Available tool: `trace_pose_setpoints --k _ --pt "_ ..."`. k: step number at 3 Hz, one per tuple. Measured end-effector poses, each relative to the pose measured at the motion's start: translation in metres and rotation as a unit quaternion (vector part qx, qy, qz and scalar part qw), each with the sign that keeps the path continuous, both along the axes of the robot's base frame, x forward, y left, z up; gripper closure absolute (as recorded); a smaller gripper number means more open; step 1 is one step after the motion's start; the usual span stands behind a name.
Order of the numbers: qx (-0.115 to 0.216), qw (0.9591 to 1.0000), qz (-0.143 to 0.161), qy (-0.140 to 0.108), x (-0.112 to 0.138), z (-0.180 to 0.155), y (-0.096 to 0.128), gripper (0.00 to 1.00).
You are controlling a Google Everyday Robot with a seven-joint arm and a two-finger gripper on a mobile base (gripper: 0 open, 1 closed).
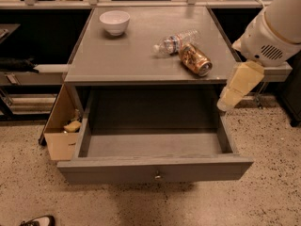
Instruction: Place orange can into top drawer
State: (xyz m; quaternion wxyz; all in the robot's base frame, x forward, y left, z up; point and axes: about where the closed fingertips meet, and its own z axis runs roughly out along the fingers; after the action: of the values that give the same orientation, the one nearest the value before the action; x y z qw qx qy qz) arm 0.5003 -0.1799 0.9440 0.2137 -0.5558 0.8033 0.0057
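Observation:
The orange can [194, 59] lies on its side on the grey cabinet top [122, 55], right of centre, silver end toward the front right. It touches a clear plastic water bottle [174, 42] lying just behind it. The top drawer [155, 168] is pulled wide open below, its inside bare, a small round knob on its front panel. My gripper [225, 102] hangs from the white arm [273, 32] at the right. It is beside the cabinet's front right corner, above the drawer's right wall, higher than the can and to its right.
A white bowl [114, 21] stands at the back left of the cabinet top. An open cardboard box [63, 126] sits on the floor against the drawer's left side. Dark shelving runs behind and on both sides. A shoe tip [37, 220] shows at the bottom left.

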Motion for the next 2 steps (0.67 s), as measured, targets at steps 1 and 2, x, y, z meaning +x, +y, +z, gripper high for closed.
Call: trace_pose_setpoints --k 1,2 --pt "0.042 0.9976 -0.046 -0.029 0.049 -0.010 -0.007 0.00" --pt "0.085 0.9917 -0.087 -0.041 0.095 -0.027 -0.008 0.00"
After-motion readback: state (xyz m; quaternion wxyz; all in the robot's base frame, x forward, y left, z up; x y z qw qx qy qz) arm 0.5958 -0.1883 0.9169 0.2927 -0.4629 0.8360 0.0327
